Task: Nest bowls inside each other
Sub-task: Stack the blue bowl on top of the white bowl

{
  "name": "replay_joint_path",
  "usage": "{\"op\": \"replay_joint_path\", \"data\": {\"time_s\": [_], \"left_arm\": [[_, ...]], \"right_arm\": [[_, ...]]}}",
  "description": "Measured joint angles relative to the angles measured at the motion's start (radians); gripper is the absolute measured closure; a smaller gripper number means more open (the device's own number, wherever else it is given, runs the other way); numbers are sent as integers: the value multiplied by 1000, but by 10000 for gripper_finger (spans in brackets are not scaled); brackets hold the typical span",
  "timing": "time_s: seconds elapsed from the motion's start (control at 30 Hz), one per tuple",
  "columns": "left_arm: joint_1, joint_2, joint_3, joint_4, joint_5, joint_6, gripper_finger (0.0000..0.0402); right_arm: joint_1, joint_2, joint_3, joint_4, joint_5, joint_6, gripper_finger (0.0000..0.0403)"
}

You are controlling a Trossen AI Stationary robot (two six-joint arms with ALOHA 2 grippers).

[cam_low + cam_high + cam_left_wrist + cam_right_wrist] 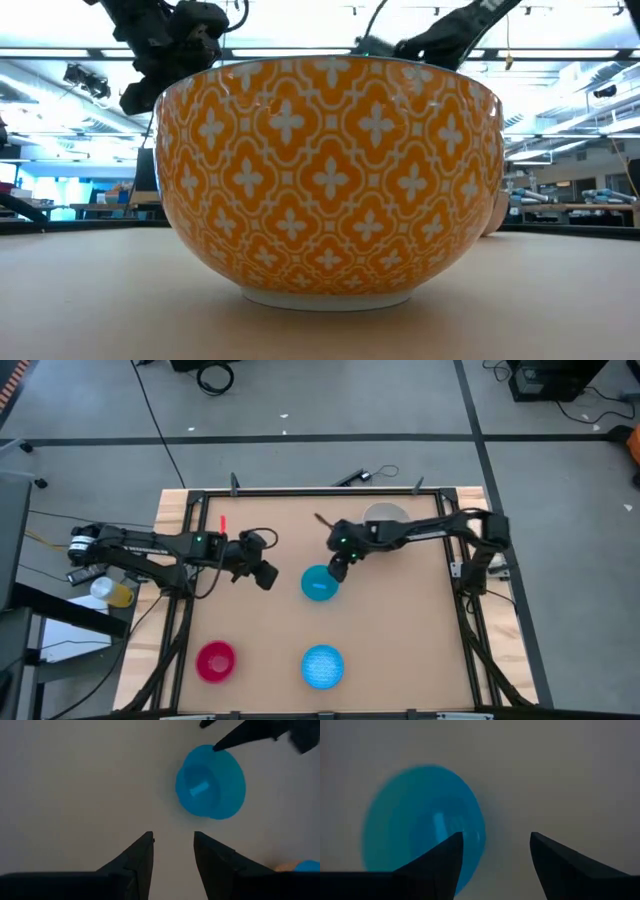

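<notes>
A teal-blue bowl stands upright on its base mid-table, also seen in the left wrist view and the right wrist view. My right gripper is open just over the bowl's far right rim, one finger above the bowl and one outside it. My left gripper is open and empty, left of that bowl. A magenta-red bowl and a glittery light blue bowl sit near the front edge. A white-grey bowl lies at the back, partly under my right arm.
An orange-and-white patterned bowl stands right in front of the low camera and blocks most of that view. A yellowish object lies off the table's left side. Bare tabletop stretches right of the bowls.
</notes>
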Motion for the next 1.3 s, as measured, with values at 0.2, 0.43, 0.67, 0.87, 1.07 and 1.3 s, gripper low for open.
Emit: {"op": "replay_joint_path", "data": {"time_s": [0.2,0.43,0.67,0.87,1.07,1.3], "left_arm": [[0,1,0,-3,-1,0,259],[0,1,0,-8,-55,33,259],[0,1,0,2,-145,45,259],[0,27,0,27,-167,45,259],[-6,75,3,69,-156,50,259],[-34,108,-1,74,-127,57,259]], "right_arm": [[0,89,33,-68,-39,32,207],[-3,12,44,-138,-56,22,385],[-65,-252,46,-287,269,77,394],[-274,-350,46,-533,462,70,392],[-477,-331,45,-563,388,9,391],[-546,-285,-14,-556,170,6,390]]}}
